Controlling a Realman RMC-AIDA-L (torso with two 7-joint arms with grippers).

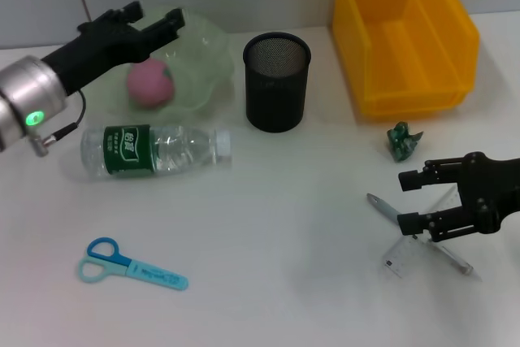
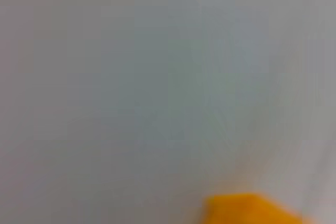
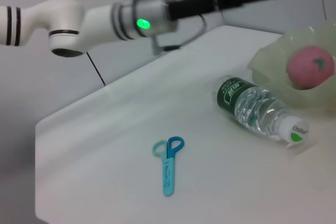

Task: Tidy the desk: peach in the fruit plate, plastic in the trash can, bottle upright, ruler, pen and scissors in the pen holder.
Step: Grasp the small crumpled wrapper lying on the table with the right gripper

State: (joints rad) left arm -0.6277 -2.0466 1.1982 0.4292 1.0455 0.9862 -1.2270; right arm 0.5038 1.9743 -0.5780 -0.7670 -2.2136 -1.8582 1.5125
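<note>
Up close, materials vary widely on the smooth white tabletop (image 1: 268,266): a translucent, pale green fruit plate (image 1: 203,62) with a wavy rim holds the round pink peach (image 1: 149,84), and just in front of it a clear plastic bottle (image 1: 154,150) with a green label and white cap lies on its side. A black mesh pen holder (image 1: 277,80) — cylindrical and upright — stands between the plate and a glossy yellow bin (image 1: 402,34) at the back right. Near the bin's front sits a small crumpled green scrap of plastic (image 1: 404,138). Blue-handled scissors (image 1: 130,264), closed in a light blue sheath, lie alone at the front left. At the right, a grey pen (image 1: 386,207) lies slanted, touching a clear ruler (image 1: 422,248). The left end effector (image 1: 158,26) reaches out almost level above the plate's rear, over the peach, its black fingers spread and holding nothing. The right end effector (image 1: 410,201) hangs over the pen and ruler, pointing toward the robot's left — fingers parted, both well above the pen, gripping nothing.
</note>
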